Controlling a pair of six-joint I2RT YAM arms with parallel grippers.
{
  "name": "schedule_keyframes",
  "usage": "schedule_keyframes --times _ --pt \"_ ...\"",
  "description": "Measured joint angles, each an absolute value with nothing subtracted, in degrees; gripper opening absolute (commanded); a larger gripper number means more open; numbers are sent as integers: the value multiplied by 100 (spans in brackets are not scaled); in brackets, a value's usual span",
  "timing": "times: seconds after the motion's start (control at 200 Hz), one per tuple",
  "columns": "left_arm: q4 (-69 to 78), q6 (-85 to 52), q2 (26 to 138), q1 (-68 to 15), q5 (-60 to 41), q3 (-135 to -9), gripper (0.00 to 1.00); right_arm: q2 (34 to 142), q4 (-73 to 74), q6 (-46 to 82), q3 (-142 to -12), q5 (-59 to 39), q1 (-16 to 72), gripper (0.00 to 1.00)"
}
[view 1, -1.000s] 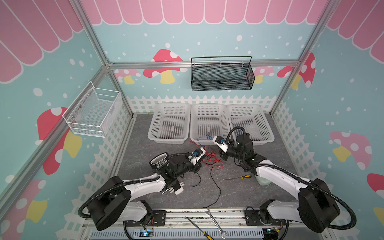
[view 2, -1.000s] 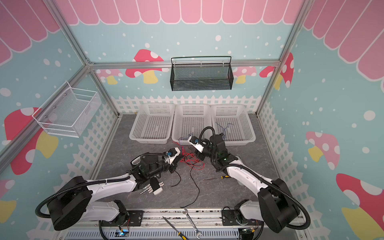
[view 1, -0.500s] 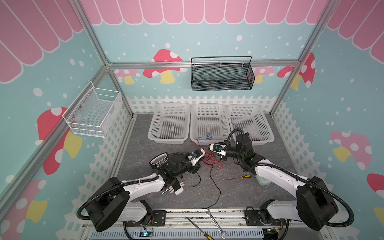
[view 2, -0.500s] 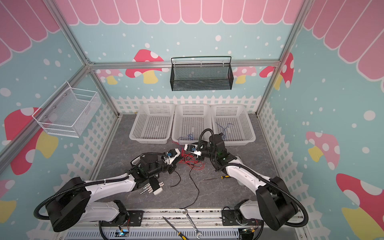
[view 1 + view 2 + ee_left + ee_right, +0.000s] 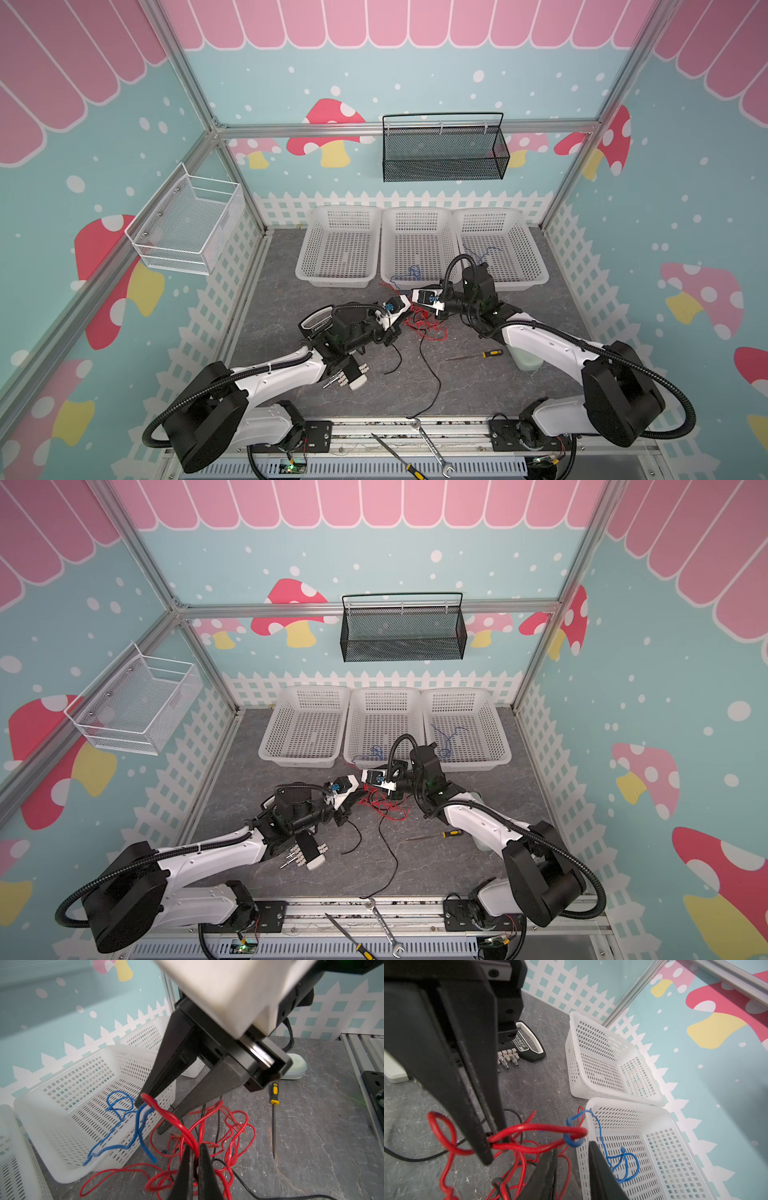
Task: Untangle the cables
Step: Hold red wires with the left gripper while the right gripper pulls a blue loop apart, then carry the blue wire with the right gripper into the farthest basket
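The cables lie as a red tangle [image 5: 424, 326] on the grey table, with a black cable [image 5: 432, 374] trailing toward the front edge. My left gripper [image 5: 194, 1152] is shut on a lifted loop of red cable [image 5: 166, 1114]. A blue cable [image 5: 574, 1141] hooks over that loop and runs into the middle basket [image 5: 652, 1124], where it coils [image 5: 119, 1103]. My right gripper [image 5: 572, 1147] is open, its tips right beside the blue hook and red loop, gripping nothing. Another blue cable [image 5: 478, 251] lies in the right basket.
Three white baskets [image 5: 338, 282] stand in a row at the back. A yellow-handled screwdriver [image 5: 478, 355] lies right of the tangle. A socket holder [image 5: 345, 376] and a black case [image 5: 316, 326] sit under the left arm. A pale green block [image 5: 525, 361] lies beneath the right arm.
My right gripper has turned and shifted a little left beside the left gripper's raised red loop. The left gripper has stayed shut on the red cable.
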State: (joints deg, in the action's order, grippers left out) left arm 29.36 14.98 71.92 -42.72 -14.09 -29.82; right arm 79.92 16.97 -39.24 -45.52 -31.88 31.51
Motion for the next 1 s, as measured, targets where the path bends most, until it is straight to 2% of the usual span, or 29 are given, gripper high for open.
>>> schedule_keyframes --times 0.155,0.395,0.525,0.61,0.71,1.001 --pt "2867 1496 7146 -4270 -1415 -2982 0 7992 1717 -3957 -4578 -3208 3153 28" --pt "2805 1496 7146 -4241 -1420 -2982 0 7990 1715 -4073 -4578 -3393 3201 16" --pt "2777 1494 7146 -4226 -1433 -2982 0 7988 1712 -4112 -4578 -3413 3232 20" --pt "2764 1476 7146 -4200 -1463 -2982 0 7988 1710 -4150 -4578 -3413 3232 19" --pt "2764 1466 7146 -4174 -1479 -2982 0 7975 1704 -4182 -4578 -3409 3236 0" --pt "2834 1319 7164 -4082 -1459 -2982 0 7811 1695 -4244 -4569 -3256 3238 0"
